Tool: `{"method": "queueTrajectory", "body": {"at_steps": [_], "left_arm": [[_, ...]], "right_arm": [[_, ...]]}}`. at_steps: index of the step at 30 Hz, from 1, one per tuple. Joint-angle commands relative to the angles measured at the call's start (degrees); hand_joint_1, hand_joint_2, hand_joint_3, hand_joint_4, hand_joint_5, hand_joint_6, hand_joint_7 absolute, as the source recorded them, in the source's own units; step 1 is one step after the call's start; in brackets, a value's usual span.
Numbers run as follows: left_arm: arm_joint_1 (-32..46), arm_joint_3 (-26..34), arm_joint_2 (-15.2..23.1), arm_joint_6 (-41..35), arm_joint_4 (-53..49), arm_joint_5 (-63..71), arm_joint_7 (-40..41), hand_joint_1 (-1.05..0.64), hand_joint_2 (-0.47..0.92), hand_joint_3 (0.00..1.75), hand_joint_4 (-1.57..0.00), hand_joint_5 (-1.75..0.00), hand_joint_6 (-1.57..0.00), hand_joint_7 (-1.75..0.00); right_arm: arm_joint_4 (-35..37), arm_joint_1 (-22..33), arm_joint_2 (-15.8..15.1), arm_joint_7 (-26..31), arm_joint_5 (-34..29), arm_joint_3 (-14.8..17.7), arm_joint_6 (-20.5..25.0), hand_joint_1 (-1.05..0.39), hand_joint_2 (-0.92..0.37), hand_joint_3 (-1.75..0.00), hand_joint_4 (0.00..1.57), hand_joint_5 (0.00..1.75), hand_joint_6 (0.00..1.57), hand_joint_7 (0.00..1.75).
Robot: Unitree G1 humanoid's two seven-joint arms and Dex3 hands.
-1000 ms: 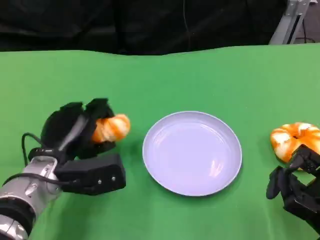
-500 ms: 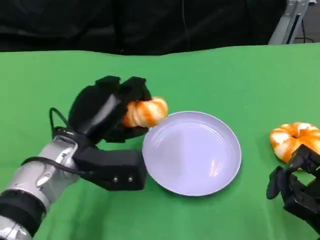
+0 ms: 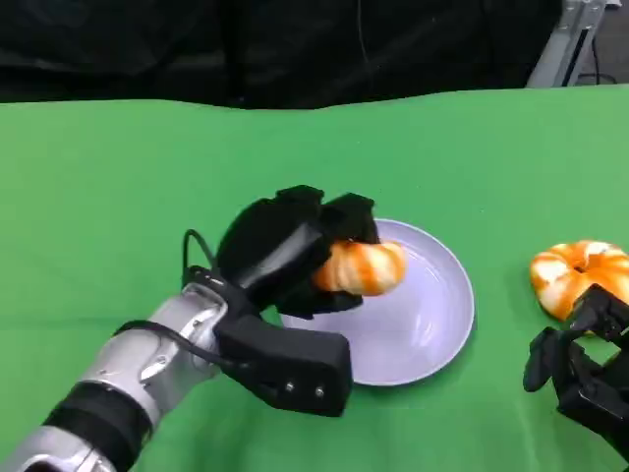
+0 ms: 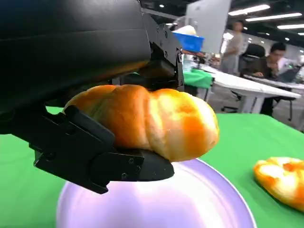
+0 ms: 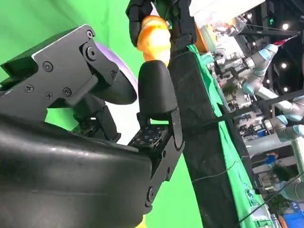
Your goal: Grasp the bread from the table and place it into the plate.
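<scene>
The left hand gripped 1 bread roll above the lavender plate. The right hand rested beside another bread, fingers seemingly curled, holding nothing.

An open-plan robotics lab or office. Beyond the green-covered surface, a white desk stands with a seated person working at it and another person standing behind it, under ceiling strip lights. Past the surface's black-draped edge, a grey robot arm stands.
</scene>
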State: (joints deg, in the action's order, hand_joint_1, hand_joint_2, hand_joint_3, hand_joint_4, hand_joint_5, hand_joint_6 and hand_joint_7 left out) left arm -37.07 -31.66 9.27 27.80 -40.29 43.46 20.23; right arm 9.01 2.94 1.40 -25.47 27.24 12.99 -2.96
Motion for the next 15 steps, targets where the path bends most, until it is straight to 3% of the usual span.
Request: {"method": "queueTrajectory", "body": {"at_steps": [1, 3, 4, 6, 7, 9, 13, 15], "left_arm": [[-2.1, -1.3, -0.9, -1.0, -2.0, 2.1, 0.1, -0.12, 0.72, 0.51, -0.65, -1.75, -0.72, -1.45], [-2.6, -1.7, -1.5, -1.3, -3.1, 2.6, 0.4, -0.12, 0.75, 0.43, -0.72, -1.58, -0.88, -1.06], [-2.9, -1.9, -1.9, -1.3, -3.9, 2.8, 0.6, -0.12, 0.77, 0.4, -0.74, -1.55, -0.9, -1.04], [-3.6, -2.2, -2.6, -1.3, -5.6, 2.6, 0.0, -0.12, 0.82, 0.37, -0.76, -1.56, -0.83, -1.24], [-4.0, -2.3, -2.9, -1.3, -6.4, 2.4, -0.5, -0.12, 0.84, 0.37, -0.72, -1.67, -0.71, -1.51], [-4.6, -2.6, -3.5, -1.1, -8.1, 2.5, -0.5, -0.12, 0.86, 0.39, -0.71, -1.73, -0.63, -1.68], [-5.5, -3.1, -4.0, -0.4, -10.7, 2.6, 0.1, -0.12, 0.86, 0.4, -0.72, -1.75, -0.62, -1.74], [-5.9, -3.3, -4.0, -1.2, -11.3, 2.2, -3.1, -0.12, 0.87, 0.39, -0.66, -1.75, -0.63, -1.67]], "right_arm": [[-1.3, 0.4, -0.4, 0.6, 0.2, 0.2, 0.0, -0.06, -0.49, -1.29, 0.87, 1.75, 0.78, 1.56], [-1.3, 0.4, -0.4, 0.5, 0.3, 0.2, 0.0, -0.05, -0.49, -1.28, 0.87, 1.75, 0.78, 1.56], [-1.3, 0.4, -0.3, 0.5, 0.4, 0.2, 0.0, -0.05, -0.5, -1.28, 0.87, 1.75, 0.78, 1.56], [-1.2, 0.3, -0.3, 0.3, 0.7, 0.3, 0.1, -0.05, -0.5, -1.28, 0.87, 1.75, 0.78, 1.57], [-1.2, 0.3, -0.3, 0.2, 0.7, 0.3, 0.1, -0.05, -0.5, -1.27, 0.88, 1.75, 0.78, 1.57], [-1.3, 0.3, -0.4, 0.5, 0.6, 0.2, 0.2, -0.06, -0.49, -1.27, 0.88, 1.75, 0.78, 1.57], [-1.8, 0.4, -0.3, 1.0, 0.2, -0.1, 0.3, -0.05, -0.49, -1.27, 0.88, 1.75, 0.79, 1.57], [-1.8, 0.4, -0.2, 0.9, 0.4, -0.1, 0.4, -0.05, -0.49, -1.27, 0.88, 1.75, 0.79, 1.57]]}}
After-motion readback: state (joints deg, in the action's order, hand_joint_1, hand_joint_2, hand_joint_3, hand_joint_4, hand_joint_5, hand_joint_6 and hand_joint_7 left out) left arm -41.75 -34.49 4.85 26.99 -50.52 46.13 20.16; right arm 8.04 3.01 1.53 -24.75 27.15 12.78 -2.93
